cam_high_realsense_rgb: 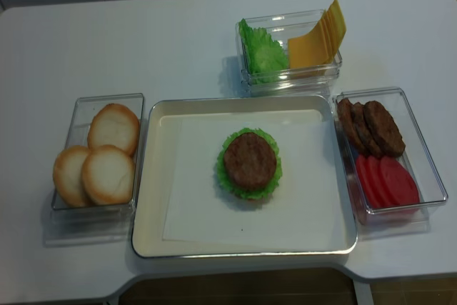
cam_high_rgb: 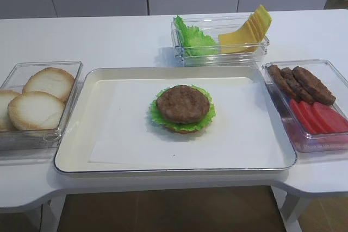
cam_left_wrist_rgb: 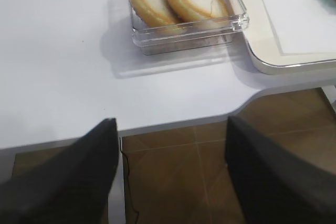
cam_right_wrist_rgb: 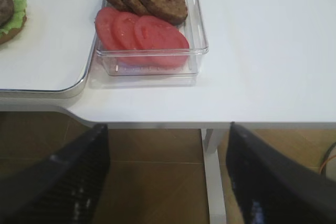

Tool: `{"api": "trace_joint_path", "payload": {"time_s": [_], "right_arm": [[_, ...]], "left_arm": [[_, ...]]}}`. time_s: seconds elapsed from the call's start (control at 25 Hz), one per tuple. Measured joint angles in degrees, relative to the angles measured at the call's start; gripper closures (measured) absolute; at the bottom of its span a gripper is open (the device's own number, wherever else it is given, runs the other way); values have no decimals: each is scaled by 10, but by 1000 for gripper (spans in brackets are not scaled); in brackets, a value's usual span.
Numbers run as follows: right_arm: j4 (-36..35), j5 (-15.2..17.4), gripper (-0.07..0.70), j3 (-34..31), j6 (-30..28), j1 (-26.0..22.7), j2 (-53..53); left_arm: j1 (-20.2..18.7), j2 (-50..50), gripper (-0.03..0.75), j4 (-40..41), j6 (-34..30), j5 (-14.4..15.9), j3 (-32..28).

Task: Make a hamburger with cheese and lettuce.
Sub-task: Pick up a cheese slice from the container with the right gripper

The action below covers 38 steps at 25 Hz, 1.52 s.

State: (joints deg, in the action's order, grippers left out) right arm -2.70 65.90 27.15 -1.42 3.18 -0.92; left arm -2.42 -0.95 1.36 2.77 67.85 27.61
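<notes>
The hamburger (cam_high_rgb: 182, 107) sits mid-tray on white paper: a brown patty on the frilly green lettuce (cam_high_rgb: 206, 114) on a thin bun base. It also shows in the second high view (cam_high_realsense_rgb: 249, 162) and at the left edge of the right wrist view (cam_right_wrist_rgb: 7, 12). No single cheese slice lies apart; only the fanned stack of yellow slices (cam_high_rgb: 247, 32) shows. My left gripper (cam_left_wrist_rgb: 170, 174) is open and empty, off the table's front edge over the floor. My right gripper (cam_right_wrist_rgb: 168, 177) is likewise open and empty. Neither gripper shows in the high views.
The cream tray (cam_high_rgb: 76, 150) fills the table's middle. A clear box of pale bun halves (cam_high_rgb: 37, 101) stands on the left. A clear box with dark patties (cam_high_rgb: 302, 82) and tomato slices (cam_high_rgb: 318, 117) stands on the right. Spare green leaves (cam_high_rgb: 193, 39) share the back box.
</notes>
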Motion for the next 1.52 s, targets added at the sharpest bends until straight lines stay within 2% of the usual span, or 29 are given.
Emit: {"api": "trace_joint_path", "payload": {"time_s": [1.12, 1.24, 1.4, 1.52], "right_arm": [[4, -10, 106, 2, 0, 0, 0], [0, -15, 106, 6, 23, 0, 3], [-16, -49, 106, 7, 51, 0, 27], [-50, -96, 106, 7, 49, 0, 45]], "left_arm": [[0, 0, 249, 0, 0, 0, 0], [0, 0, 249, 0, 0, 0, 0], [0, 0, 249, 0, 0, 0, 0], [0, 0, 249, 0, 0, 0, 0]]}}
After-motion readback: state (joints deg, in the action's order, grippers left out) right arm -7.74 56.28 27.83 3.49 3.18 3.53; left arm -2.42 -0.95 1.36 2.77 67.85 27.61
